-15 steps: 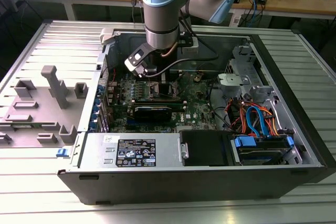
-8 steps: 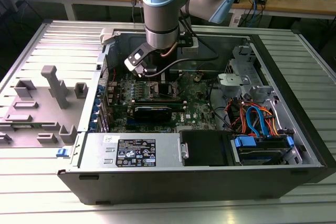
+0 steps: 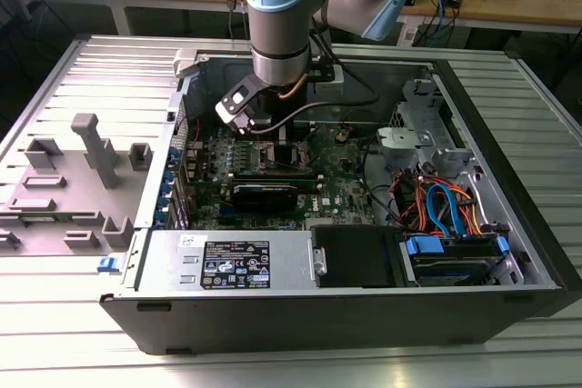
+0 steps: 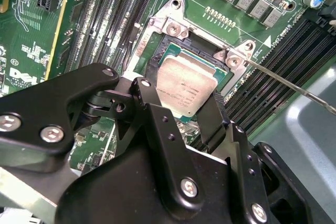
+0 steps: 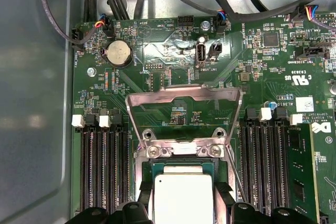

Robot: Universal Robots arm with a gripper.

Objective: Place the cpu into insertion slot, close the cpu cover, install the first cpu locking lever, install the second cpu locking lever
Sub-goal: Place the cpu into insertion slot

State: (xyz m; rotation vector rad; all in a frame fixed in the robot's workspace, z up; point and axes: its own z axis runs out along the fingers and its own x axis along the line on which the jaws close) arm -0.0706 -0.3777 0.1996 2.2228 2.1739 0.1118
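— Where is the cpu [image 4: 184,85], and which way does it lie?

— It lies over the insertion slot [image 4: 153,62], in the middle of the green motherboard [image 5: 157,72], between two banks of long black memory slots [image 5: 105,166]. It is square, so it has no long axis. Its dull silvery metal top faces up and its edges run parallel with the memory slots. Whether it is fully seated I cannot tell.

— And the gripper [image 4: 181,103]?

— It is clamped on the cpu. In the first wrist view its black fingers [image 5: 223,192] press against two opposite edges of the chip.

— How does the arm stand?

— In the exterior view the arm [image 3: 277,15] reaches straight down into the open computer case [image 3: 364,315], nearer the case's far wall. Its wrist is upright. It is a grey tube with pale blue joint caps.

— The cpu cover [image 5: 184,93]?

— It stands open. It is a thin silver frame with a large square window, tilted up from its hinge at the slot's edge, and the board shows through the window. A thin steel locking lever [image 4: 294,85] juts out free by the slot's corner.

— What carries the case?

— A ribbed aluminium table [image 3: 273,365].
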